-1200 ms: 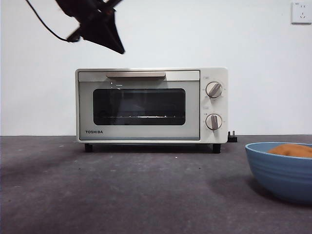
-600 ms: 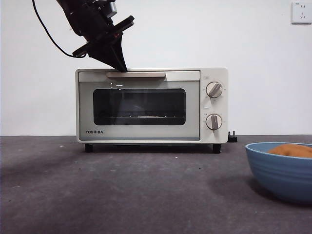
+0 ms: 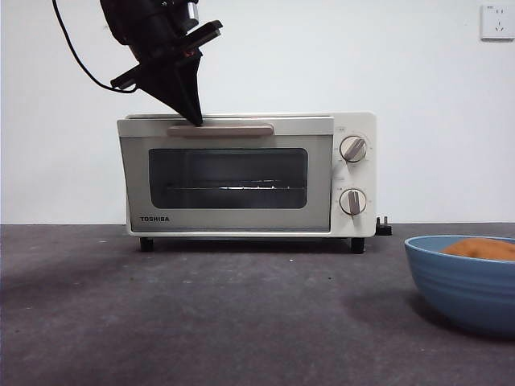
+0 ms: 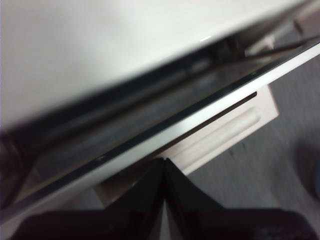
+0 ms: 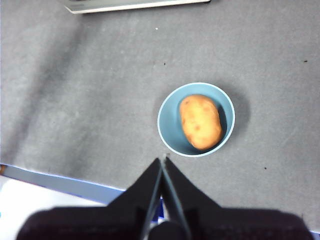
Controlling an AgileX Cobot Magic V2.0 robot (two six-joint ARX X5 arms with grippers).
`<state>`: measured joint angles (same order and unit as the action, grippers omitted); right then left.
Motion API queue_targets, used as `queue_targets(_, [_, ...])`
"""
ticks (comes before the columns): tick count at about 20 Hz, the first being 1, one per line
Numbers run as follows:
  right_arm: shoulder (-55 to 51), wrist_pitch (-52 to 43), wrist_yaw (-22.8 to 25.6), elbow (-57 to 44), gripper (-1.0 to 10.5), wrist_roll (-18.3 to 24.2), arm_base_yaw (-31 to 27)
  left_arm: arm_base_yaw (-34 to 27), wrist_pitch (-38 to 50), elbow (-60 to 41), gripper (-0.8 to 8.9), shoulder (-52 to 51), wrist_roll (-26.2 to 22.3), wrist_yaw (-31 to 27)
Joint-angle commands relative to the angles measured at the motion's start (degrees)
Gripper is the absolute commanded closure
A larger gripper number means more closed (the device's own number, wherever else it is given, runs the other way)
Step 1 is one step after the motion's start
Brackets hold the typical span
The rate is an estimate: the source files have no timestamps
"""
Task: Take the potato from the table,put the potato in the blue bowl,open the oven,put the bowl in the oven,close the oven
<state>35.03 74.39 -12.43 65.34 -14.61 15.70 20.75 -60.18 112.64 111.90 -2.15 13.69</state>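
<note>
oven (image 3: 249, 173) on table (image 3: 201, 314), door tipped slightly out at its top | left gripper (image 3: 193, 119) jaws pressed together, tip at the left end of the oven handle (image 3: 221, 129), gripping nothing | right gripper (image 5: 163, 162) jaws closed, empty, above blue bowl (image 5: 170, 131) | potato (image 5: 200, 122) lies in the bowl, well right of oven

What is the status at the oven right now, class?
Left pincer shut, tip behind the door handle; oven door cracked open. Right pincer shut, waiting above the table. Potato sits in the bowl. Nothing blocks the door.
</note>
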Motion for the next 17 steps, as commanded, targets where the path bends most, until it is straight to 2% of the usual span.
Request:
queue_targets(1, [-2.51,-0.04,0.02,0.07,9.5,-1.29,0.09,0.48,-1.99,-1.55,8.19,2.34,-0.76,-1.97])
queue_targets(11, [-10.97,2.60,0.00,0.09,9.5,-2.91,0.09,4.92,-3.67,-1.70,8.19,2.51,2.67,-8.26])
queue_targets(17, [-10.99,3.61,0.00,0.11,9.5,-2.91,0.09,6.80,-1.75,-7.74,8.19,2.54,4.66,-10.71])
